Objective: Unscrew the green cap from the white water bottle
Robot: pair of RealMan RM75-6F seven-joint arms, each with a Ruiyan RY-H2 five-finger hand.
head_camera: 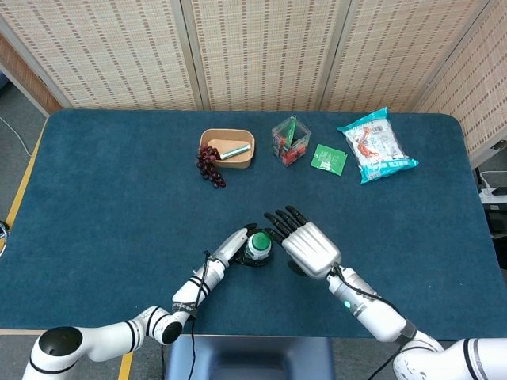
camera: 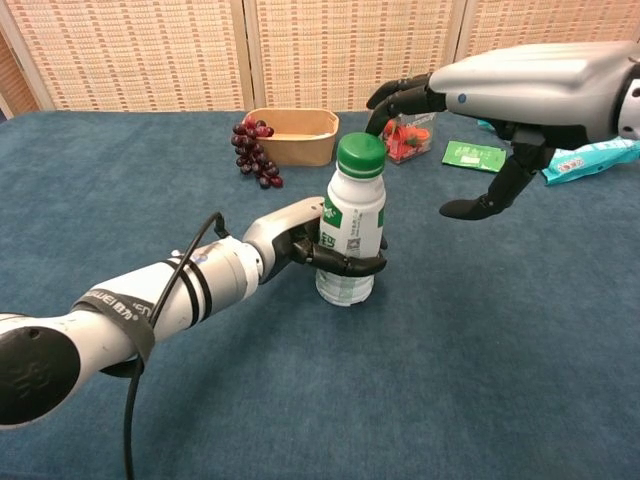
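The white water bottle [camera: 350, 235] with its green cap [camera: 361, 156] stands upright on the blue table, near the front middle. My left hand [camera: 300, 240] grips the bottle's body from the left, its dark fingers [camera: 350, 265] wrapped around the lower label. From above, the cap [head_camera: 260, 241] shows between both hands. My right hand [camera: 520, 85] hovers open just right of and above the cap, fingers [camera: 400, 97] spread and reaching over it, thumb [camera: 480, 205] hanging down; it does not touch the cap. In the head view the right hand [head_camera: 307, 247] lies beside the bottle.
At the back stand a tan bowl [head_camera: 230, 142] with a green tube inside, dark grapes [head_camera: 209, 165] beside it, a clear box of snacks [head_camera: 290, 141], a green sachet [head_camera: 329, 159] and a white-and-teal snack bag [head_camera: 377, 145].
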